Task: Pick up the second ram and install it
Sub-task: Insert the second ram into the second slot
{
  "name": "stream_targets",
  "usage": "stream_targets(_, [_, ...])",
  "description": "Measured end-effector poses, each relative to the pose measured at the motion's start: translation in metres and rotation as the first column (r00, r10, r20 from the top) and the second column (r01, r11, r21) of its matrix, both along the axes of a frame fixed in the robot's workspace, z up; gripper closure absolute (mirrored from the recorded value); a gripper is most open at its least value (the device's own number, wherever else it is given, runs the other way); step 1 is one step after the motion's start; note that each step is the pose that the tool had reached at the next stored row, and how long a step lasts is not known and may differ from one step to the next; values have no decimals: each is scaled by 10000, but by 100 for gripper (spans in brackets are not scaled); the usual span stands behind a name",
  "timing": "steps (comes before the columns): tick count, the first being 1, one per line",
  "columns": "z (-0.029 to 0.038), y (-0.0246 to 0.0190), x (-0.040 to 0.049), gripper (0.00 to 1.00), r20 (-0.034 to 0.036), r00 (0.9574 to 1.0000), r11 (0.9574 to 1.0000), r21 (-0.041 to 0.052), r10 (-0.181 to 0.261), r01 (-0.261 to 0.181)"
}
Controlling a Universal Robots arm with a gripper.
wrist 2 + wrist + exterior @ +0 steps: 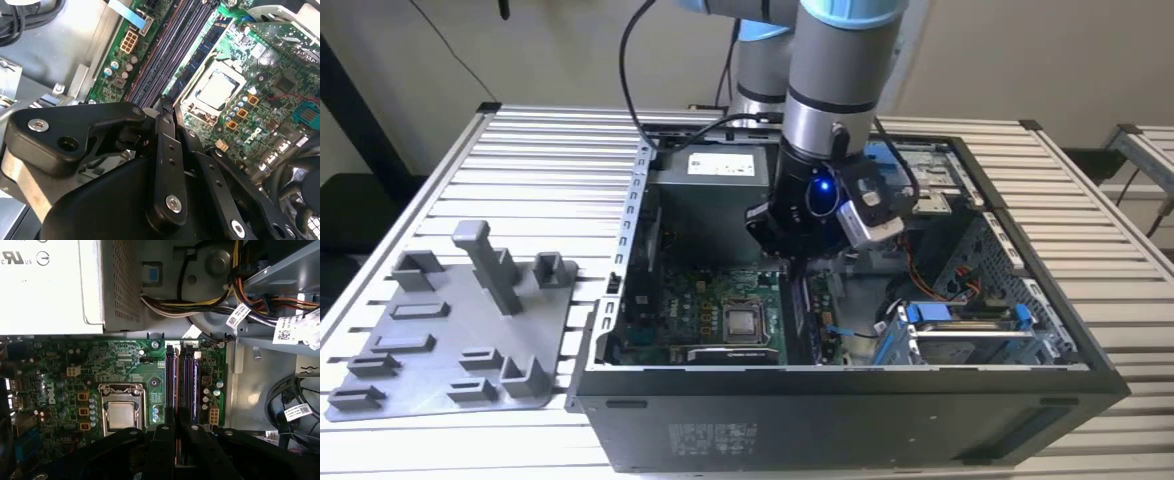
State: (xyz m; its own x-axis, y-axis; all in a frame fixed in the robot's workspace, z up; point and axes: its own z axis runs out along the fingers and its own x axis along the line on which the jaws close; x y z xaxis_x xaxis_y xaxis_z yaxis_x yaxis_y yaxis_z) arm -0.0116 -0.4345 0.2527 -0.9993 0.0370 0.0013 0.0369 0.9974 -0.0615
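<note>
My gripper [790, 262] reaches down into the open computer case [854, 400], over the memory slots of the green board [700, 300]. Both wrist views put its black fingertips [172, 427] close together at the near end of the slot row [167, 60]. Long dark strips stand edge-on in those slots. The second ram [172, 385] appears to be the strip running out from under the fingertips, held above the slots beside the processor socket [121, 414]. It hangs between the fingers.
A grey parts holder [454, 340] lies on the slatted table at the exterior view's left. Inside the case are the power supply [707, 165], bundled cables [225, 300] and a blue-tabbed drive cage [961, 320]. The case walls close in on the arm.
</note>
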Motion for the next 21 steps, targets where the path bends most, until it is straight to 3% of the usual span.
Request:
stream_targets(14, [-151, -123, -8, 86, 2, 9999, 9999, 4, -144, 144])
stream_targets(21, [-205, -126, -3, 86, 1, 9999, 9999, 3, -156, 156])
